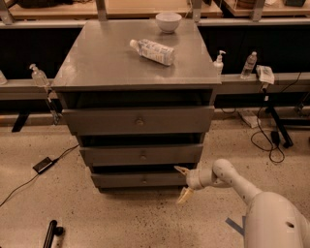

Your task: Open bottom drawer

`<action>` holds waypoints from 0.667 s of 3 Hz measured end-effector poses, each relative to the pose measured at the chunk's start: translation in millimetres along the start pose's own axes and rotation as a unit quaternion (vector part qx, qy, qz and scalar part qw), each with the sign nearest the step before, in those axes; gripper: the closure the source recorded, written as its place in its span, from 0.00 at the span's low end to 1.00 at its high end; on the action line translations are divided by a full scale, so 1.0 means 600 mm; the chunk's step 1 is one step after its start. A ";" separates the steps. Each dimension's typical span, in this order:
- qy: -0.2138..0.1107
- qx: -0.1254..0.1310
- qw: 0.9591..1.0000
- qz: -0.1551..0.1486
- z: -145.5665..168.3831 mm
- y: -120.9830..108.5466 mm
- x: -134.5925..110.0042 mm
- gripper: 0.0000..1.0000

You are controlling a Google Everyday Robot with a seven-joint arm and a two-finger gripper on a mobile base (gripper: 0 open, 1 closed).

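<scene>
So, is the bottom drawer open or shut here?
Shut: the bottom drawer shows no inside above its front panel. The gripper is at the panel's right end, fingers spread.

Speckled beige floor [121, 218] fills the near half, with black cables [274, 139] on the right and a small black box [43, 164] on a cord at left. A grey rail [290, 78] runs behind the grey cabinet [97, 63], with dark space beneath it. A pale wooden bench [135, 8] lies far. The gripper [183, 183] hangs low by the cabinet's right front, fingers spread.
</scene>
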State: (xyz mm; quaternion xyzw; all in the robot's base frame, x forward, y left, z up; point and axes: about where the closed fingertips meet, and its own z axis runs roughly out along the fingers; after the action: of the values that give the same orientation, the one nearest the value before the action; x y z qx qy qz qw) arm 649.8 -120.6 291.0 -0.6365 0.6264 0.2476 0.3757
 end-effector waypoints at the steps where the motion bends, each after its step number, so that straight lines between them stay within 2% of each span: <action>1: -0.011 0.022 0.999 -0.034 0.044 -0.016 0.035 0.00; 2: -0.018 0.039 0.994 -0.096 0.070 -0.031 0.044 0.00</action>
State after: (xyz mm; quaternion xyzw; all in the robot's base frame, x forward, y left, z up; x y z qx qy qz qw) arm 677.1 -104.8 248.0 -0.6739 0.5652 0.1968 0.4333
